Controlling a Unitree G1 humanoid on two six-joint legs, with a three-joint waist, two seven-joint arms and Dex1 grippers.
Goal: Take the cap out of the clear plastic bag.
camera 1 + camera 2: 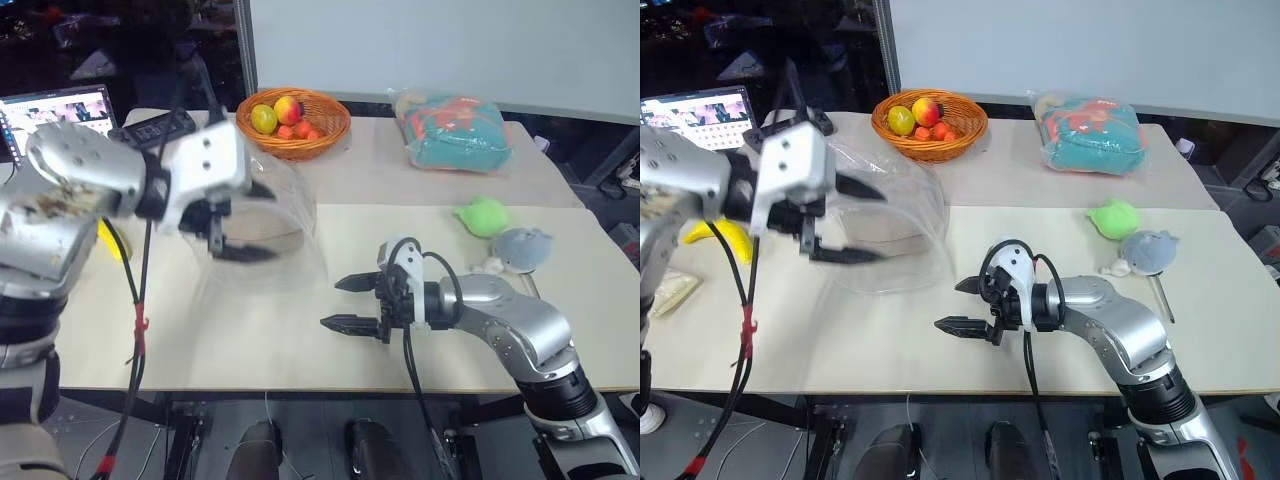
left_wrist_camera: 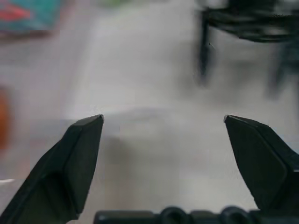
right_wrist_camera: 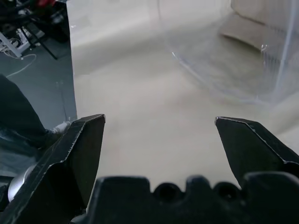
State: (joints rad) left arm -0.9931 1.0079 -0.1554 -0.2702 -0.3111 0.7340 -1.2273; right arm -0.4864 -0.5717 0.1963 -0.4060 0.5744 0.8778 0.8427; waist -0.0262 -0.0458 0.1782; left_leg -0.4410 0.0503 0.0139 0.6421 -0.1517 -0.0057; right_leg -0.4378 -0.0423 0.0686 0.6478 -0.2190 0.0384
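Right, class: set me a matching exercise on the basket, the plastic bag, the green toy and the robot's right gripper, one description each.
1. basket
2. clear plastic bag
3. green toy
4. right gripper

A. beside the grey toy
B. holds fruit, at the table's far edge
C. open, holding nothing, over bare table
D. see-through, glossy

Pairs: 1-B, 2-D, 3-A, 4-C

The left wrist view is mostly motion blur: a teal and red smear in one corner and some dark legs, can't tell what they are. The laptop (image 1: 700, 110) is cut off by the frame edge and partly behind the left arm. The clear plastic bag (image 1: 895, 225) is see-through, so its edges are hard to trace. Can't make out the cap inside it.
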